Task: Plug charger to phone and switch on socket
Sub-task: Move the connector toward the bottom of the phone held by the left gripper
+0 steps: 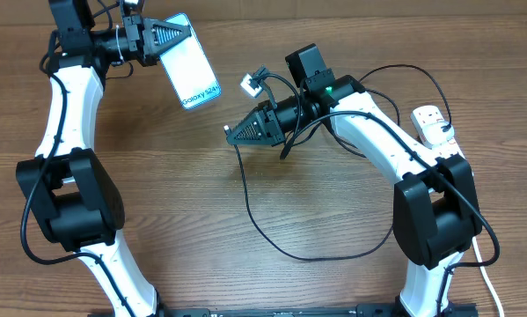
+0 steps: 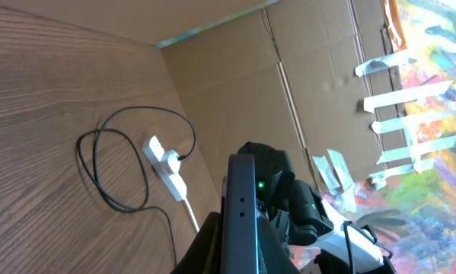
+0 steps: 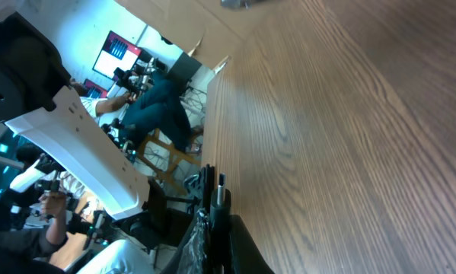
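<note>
The left gripper (image 1: 177, 37) is clamped on the phone (image 1: 195, 72) near the far edge; the right gripper (image 1: 230, 134) is closed on the plug of the charger (image 1: 248, 211). Bare table (image 1: 333, 291) is left between them, with the socket (image 1: 430, 123) at the right edge.

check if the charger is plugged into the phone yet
Not plugged in. The right gripper holds the charger by its free end, apart from the phone, held in the left gripper.

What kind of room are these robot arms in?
Probably a robot lab or workshop. The wood table is walled off with cardboard. Beyond its edge a person sits on a chair near a lit screen, as at a work desk.
</note>
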Available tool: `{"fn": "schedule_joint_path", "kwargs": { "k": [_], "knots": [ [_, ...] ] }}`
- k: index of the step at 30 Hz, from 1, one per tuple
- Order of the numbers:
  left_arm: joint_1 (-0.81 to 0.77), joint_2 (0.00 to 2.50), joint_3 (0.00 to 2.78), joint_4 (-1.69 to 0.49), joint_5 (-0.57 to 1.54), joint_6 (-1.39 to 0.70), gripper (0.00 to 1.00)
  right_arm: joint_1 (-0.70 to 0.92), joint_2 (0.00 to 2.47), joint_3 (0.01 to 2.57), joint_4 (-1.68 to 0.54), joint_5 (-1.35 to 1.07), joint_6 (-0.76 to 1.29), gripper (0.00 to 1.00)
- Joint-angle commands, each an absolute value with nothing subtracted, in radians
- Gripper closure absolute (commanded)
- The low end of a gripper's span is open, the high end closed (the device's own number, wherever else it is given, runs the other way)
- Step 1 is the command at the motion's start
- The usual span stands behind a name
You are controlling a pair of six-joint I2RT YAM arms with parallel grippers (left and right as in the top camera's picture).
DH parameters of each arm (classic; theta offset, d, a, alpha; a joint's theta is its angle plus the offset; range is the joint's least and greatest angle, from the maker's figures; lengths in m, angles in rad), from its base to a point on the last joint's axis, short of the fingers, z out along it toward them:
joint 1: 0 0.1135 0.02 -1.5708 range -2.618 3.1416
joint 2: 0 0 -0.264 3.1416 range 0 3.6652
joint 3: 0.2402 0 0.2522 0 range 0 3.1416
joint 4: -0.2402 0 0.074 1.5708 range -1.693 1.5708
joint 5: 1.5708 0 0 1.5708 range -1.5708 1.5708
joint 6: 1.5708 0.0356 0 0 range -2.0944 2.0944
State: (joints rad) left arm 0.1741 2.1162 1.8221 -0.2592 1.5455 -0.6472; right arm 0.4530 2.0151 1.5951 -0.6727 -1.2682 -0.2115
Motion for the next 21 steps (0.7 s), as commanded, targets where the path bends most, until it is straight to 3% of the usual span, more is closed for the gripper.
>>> {"fn": "schedule_joint_path", "kwargs": {
  "k": [1, 9, 21],
  "knots": [
    [0.14, 2.106, 1.835, -0.258, 1.571, -0.655, 0.96, 0.455, 1.991, 1.618, -0.609, -1.296, -0.166, 0.96],
    [0.101, 2.106, 1.835, -0.258, 1.572, -0.659, 0.96, 0.455, 1.991, 1.618, -0.409, -1.281, 0.056, 0.96],
    [0.11, 2.106, 1.835, -0.254, 1.571, -0.664, 0.96, 0.455, 1.991, 1.618, -0.387, -1.28, 0.086, 0.96]
  ]
}}
